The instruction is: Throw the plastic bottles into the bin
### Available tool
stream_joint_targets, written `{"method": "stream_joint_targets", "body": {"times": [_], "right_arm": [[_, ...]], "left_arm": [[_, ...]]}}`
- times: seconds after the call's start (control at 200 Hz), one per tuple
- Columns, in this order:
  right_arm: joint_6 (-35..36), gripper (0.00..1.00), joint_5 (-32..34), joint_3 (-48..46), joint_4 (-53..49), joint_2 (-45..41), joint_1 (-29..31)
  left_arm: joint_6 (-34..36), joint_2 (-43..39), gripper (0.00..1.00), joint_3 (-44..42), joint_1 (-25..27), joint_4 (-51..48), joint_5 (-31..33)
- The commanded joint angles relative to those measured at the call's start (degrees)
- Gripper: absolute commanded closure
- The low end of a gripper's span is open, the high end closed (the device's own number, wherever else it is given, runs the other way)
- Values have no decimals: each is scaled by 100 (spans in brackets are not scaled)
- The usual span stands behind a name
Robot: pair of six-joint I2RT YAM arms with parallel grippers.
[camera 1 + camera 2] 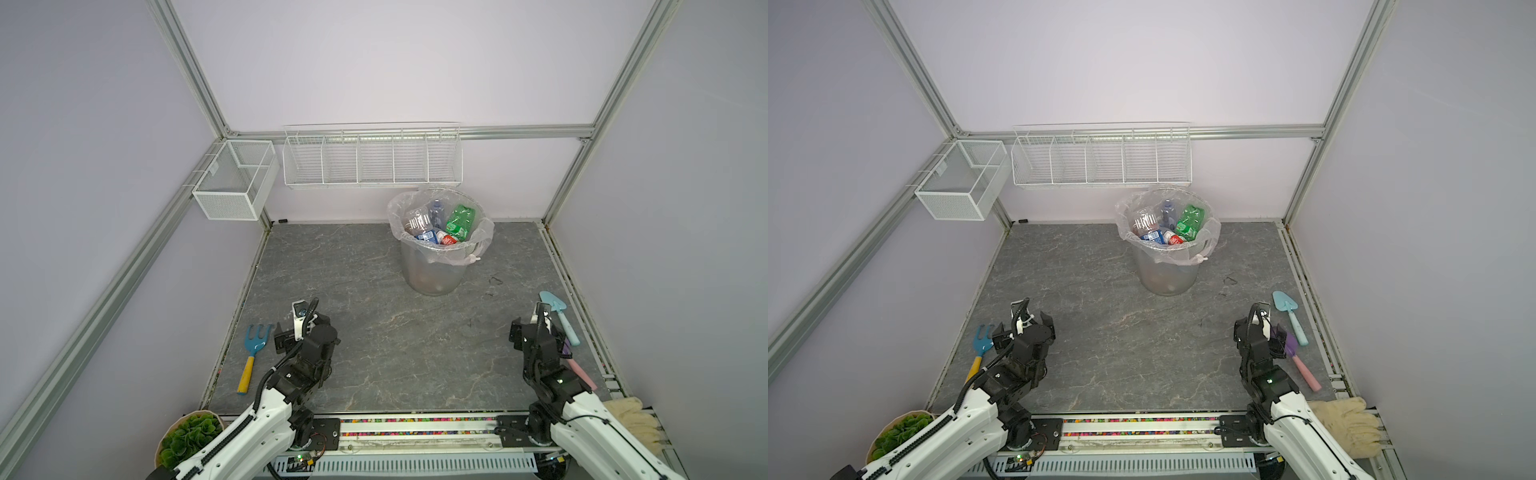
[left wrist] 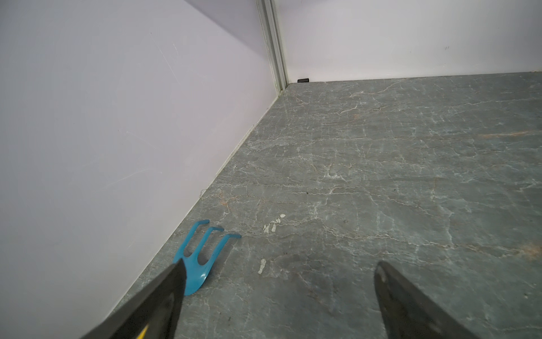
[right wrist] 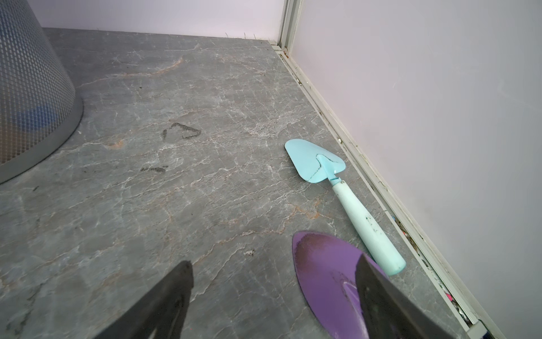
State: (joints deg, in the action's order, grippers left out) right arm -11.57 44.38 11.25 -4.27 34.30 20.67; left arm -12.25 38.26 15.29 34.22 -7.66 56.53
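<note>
Both top views: grey marble-look table [image 1: 374,340] fills the booth floor. Long white wire rack [image 1: 372,156] hangs on the back wall, smaller white mesh basket [image 1: 232,180] on the left wall beside it. Bin [image 1: 436,266] stands upright toward the back of the table, a bit right of centre, clear bag liner [image 1: 484,243] folded over its rim. Plastic bottles [image 1: 428,220] all lie piled inside the bin, filling it close to the rim; all-green bottle [image 1: 460,220] on the right side of the pile, blue and red labels toward the front. No bottle seen on the table.

Both arms sit low at the near edge, well apart from the bin. Left pincer [image 2: 278,273]: released, jaws wide, nothing between them, above bare table. Right pincer [image 3: 275,270]: released too, jaws wide, empty.

Cream glove [image 1: 1347,424] at the near right corner. Potted green plant [image 1: 189,436] at the near left corner. Blue rake [image 1: 254,353] with yellow handle lies just left of the left pincer, along the left wall. Light-blue trowel [image 3: 337,187] lies along the right wall; purple trowel [image 3: 325,278] with pink handle just beside it, partly under the right pincer in the right wrist view.
</note>
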Motion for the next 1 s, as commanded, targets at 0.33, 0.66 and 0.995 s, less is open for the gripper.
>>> {"method": "stream_joint_targets", "body": {"times": [0.33, 0.66, 0.995], "right_arm": [[326, 11, -69, 155, 1471, 1053, -61], [396, 11, 9, 243, 2395, 1881, -106], [395, 11, 196, 343, 2962, 2450, -177]], "left_arm": [[192, 104, 1, -39, -491, 607, -416], [342, 435, 1, -25, -660, 1004, -626], [387, 837, 1, 40, -1038, 1296, -962]]}}
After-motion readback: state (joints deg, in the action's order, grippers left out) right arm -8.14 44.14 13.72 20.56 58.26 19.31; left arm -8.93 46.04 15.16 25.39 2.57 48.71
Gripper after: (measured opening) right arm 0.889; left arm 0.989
